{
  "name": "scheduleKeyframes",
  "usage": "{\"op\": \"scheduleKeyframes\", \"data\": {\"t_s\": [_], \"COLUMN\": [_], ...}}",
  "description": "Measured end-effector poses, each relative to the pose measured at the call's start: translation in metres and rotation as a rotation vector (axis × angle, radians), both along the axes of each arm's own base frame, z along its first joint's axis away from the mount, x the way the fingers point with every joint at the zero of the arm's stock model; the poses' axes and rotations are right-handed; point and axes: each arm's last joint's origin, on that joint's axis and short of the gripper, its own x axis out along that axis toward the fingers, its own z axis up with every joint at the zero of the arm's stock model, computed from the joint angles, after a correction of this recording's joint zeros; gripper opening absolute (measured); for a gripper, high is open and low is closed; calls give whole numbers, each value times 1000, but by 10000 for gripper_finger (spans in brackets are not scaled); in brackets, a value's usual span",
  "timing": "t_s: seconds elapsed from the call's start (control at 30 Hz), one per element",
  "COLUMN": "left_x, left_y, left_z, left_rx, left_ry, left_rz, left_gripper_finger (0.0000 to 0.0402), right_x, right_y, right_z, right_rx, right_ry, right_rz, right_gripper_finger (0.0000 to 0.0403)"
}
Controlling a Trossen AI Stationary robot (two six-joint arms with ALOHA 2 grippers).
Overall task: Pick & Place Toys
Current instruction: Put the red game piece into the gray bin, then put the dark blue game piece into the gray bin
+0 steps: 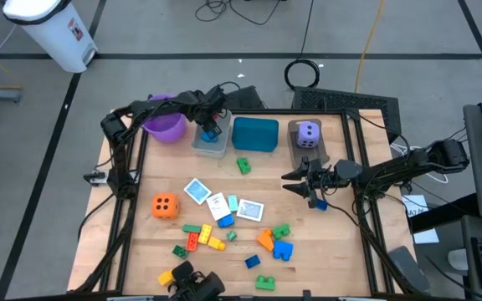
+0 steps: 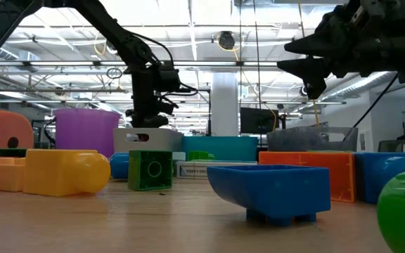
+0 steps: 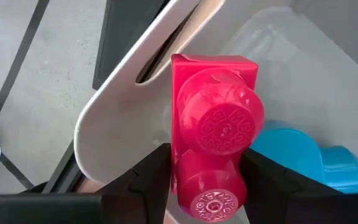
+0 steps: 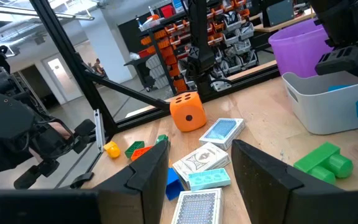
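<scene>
The left gripper (image 1: 211, 127) hangs over the grey bin (image 1: 210, 142) at the far side of the table, its fingers (image 3: 151, 180) pinching a red brick (image 3: 213, 155) from both sides — a blue brick (image 3: 316, 158) already lies in the bin beneath it. The purple bucket (image 1: 165, 124) stands just left of that bin, the teal bin (image 1: 254, 135) just right. The right gripper (image 1: 299, 184) hovers near the table's right side, fingers spread apart with nothing between them, close to the purple die (image 1: 308, 134) sitting in the brown bin (image 1: 320, 154). The orange die (image 1: 165, 206) rests to the left — cards (image 1: 222, 203) lie mid-table, and loose bricks (image 1: 274, 242) scatter along the near edge.
</scene>
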Motion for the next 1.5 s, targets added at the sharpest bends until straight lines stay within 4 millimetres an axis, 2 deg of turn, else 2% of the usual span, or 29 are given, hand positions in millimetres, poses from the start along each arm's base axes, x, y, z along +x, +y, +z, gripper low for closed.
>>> {"op": "scheduleKeyframes", "data": {"t_s": [0.47,0.77,0.87,1.0,1.2,1.4,1.5], "left_x": [0,1,2,5,-1,-19,-32], "left_y": [0,-2,-7,-22,-55,-100,-125], "left_z": [0,1,8,31,87,148,168], "left_rx": [19,17,16,24,52,18,11], "left_ry": [14,8,-10,-84,-264,-513,-597], "left_rz": [6,14,2,-11,-82,-220,-303], "left_gripper_finger": [176,213,218,218,218,218,218], "right_x": [0,0,0,0,0,0,0], "right_y": [0,0,0,0,0,0,0], "right_z": [0,0,0,0,1,3,5], "right_rx": [0,-1,-4,-30,-95,-137,-137], "right_ry": [0,0,1,-1,-14,-38,-59], "right_rz": [0,0,0,-4,-6,-9,-10], "right_gripper_finger": [167,167,167,167,167,167,167]}}
